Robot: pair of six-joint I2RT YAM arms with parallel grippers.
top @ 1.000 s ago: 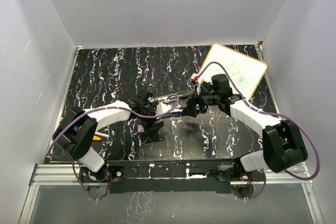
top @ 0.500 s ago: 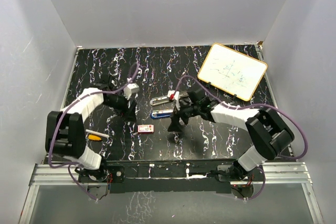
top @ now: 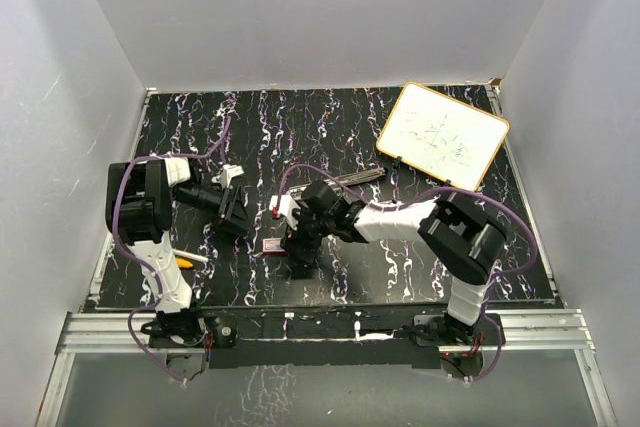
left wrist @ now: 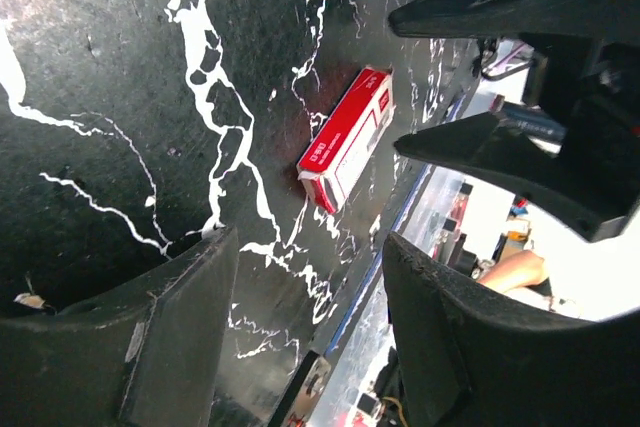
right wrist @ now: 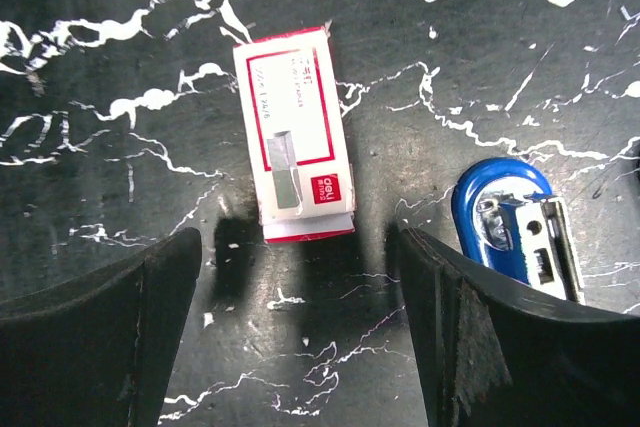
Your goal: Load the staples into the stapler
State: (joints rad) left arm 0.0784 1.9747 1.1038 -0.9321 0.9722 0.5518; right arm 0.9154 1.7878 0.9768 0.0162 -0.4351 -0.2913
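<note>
- The staple box lies flat on the black marbled table, label up and, as far as can be seen, closed; the right gripper hangs over it with fingers spread wide, one on each side of the box, touching neither long edge
- The blue-nosed stapler lies just beside the box, partly hidden behind one of those fingers; if the gripper goes down as it stands, that finger could land on the stapler's nose and shove it away, or stop the descent short
- The fingertips sit level with one short end of the box, not its middle; a pinch there might pivot the box, or squirt it out across the smooth table
- A hard squeeze may crush the thin cardboard and jam the inner tray, which I judge is not yet drawn out
- The left gripper, likewise spread and holding nothing, points at the box from its other side and stands near it; if both tools go for the box at once, they could collide
</note>
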